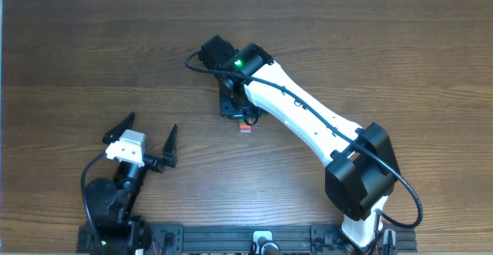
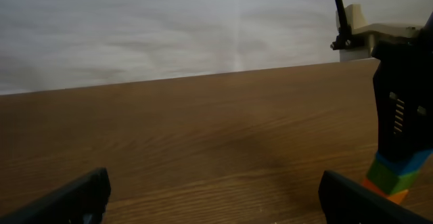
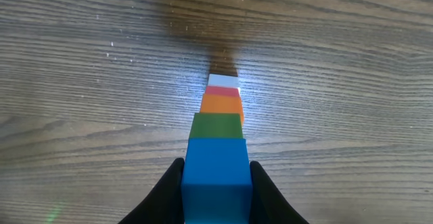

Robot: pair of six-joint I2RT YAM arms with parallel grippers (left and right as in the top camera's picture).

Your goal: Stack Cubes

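The right gripper [image 3: 216,164] is straight above the tower, its jaws clamped on the blue cube [image 3: 216,180], which is the top piece. Below it run the green cube [image 3: 216,125], the orange cube [image 3: 222,103], the red cube [image 3: 223,91] and, at the foot, a white cube [image 3: 224,81] resting on the wooden table [image 3: 81,82]. So all five cubes are in one column, and I'd say the job is at its last step: placing the fifth cube.

From the left wrist view the blue cube looks to be sitting on the green one with no gap I can make out, though I can't be sure it is fully down. If it is, the next move calls for a gentle release. The fingers [image 3: 169,187] should part evenly so neither drags the cube sideways, then rise straight up clear of the tower. A column this tall and narrow would likely topple at a small nudge, and the lower cubes do not look perfectly lined up under the blue one.

The left gripper [image 1: 152,122] sits well apart from the tower, low by the table, with its jaws wide apart and nothing between them.

No box or tray is involved. The cubes are carried only by one another and the tabletop.
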